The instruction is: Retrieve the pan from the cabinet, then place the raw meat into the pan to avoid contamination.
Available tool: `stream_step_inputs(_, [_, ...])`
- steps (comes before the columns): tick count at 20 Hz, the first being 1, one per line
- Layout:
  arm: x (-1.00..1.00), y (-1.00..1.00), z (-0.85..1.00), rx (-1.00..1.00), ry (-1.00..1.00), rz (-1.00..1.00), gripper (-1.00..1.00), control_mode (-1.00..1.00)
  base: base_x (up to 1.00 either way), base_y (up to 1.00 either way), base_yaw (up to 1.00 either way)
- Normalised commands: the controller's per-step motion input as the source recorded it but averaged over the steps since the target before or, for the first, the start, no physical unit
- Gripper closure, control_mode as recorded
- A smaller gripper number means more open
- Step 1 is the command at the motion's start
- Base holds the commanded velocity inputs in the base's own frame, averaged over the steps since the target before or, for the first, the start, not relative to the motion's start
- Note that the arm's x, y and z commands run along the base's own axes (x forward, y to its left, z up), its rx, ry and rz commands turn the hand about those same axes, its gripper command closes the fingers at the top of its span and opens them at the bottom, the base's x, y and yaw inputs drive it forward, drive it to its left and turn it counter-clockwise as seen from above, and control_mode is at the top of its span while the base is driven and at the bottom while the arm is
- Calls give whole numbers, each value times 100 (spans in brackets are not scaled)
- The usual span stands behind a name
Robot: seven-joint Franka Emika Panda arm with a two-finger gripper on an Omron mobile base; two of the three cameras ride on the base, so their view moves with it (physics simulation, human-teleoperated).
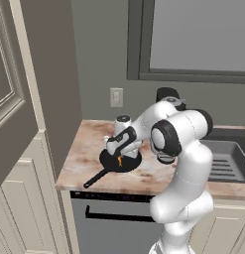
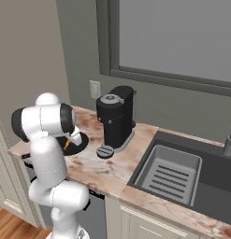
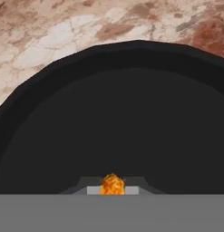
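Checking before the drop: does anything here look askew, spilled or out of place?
Mostly tidy. The pan sits flat on the counter, but its handle pokes past the front edge. The gripper holds the raw meat over the pan.

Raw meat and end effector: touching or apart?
Touching. In the hand view, the raw meat sits pinched between the end effector fingertips, above the pan.
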Motion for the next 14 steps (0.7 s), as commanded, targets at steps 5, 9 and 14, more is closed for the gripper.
stream_step_inputs(5, [11, 0, -14, 0, 0, -1, 100, -100, 0, 0, 0])
stream_step_inputs(9, [1, 0, -10, 0, 0, -1, -100, -100, 0, 0, 0])
stream_step_inputs(14, [0, -3, -1, 0, 0, -1, -100, -100, 0, 0, 0])
